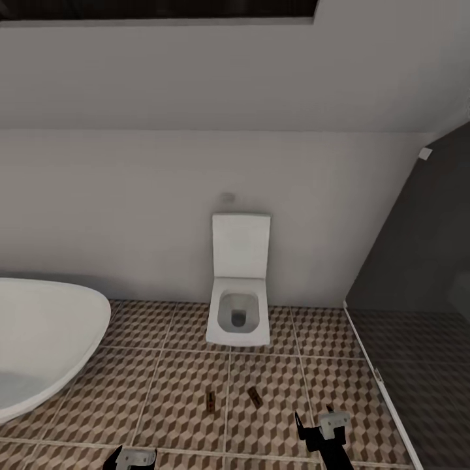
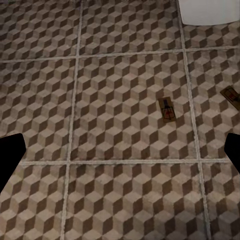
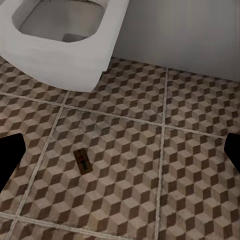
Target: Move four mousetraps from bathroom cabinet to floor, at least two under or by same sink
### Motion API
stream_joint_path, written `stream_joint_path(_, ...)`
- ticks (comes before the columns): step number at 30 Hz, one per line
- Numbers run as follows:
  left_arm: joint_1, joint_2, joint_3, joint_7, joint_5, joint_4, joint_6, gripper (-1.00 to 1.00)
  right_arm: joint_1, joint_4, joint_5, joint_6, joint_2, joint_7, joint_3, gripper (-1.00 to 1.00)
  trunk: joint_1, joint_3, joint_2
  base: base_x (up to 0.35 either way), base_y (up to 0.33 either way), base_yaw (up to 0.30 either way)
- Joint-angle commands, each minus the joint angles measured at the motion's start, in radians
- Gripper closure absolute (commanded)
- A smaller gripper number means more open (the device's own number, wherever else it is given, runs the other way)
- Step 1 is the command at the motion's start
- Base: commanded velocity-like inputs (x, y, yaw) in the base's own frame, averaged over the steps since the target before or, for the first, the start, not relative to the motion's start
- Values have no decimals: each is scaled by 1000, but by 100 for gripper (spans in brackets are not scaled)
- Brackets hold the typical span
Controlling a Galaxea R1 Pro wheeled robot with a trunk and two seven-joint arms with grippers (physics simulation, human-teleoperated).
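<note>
Head view: two traps lie flat on the floor [image 1: 163, 385] at lower centre, in front of the toilet [image 1: 239, 287]; tub [image 1: 39, 346] at left edge, dark glass panel [image 1: 418, 294] at right.
Left trap [image 1: 210, 399]: just left of a grout line, long side running up the frame.
Right trap [image 1: 254, 396]: just right of that line, tilted; the two are near but apart.
Why there: judged as put down on one floor surface, as the task asks; no sink appears beside them, so the sink condition looks unmet from here.
Left gripper [image 1: 129, 458]: bottom edge, left of both traps, well apart from them.
Right gripper [image 1: 320, 427]: lower right, near the right trap but not touching.
Left wrist view: dark fingertips [image 2: 11, 157] at both side edges, spread wide, nothing between; trap right of centre, second at right edge.
Right wrist view: fingertips [image 3: 10, 155] likewise wide and empty; one trap lies lower left of centre, nearer that tip, toilet above.
Remaining: two traps still to bring, by my judgement.
</note>
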Motion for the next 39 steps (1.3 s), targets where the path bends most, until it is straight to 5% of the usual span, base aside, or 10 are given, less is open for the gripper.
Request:
stream_joint_path(1, -1, -1, -8, 3, 3, 3, -4, -100, -1, 0, -10, -3, 0, -1, 9, -100, 1, 0, -2, 0, 0, 0)
stream_joint_path(39, -1, -1, -8, 3, 3, 3, -4, -100, -1, 0, -10, -3, 0, -2, 9, -100, 1, 61, -2, 0, 0, 0)
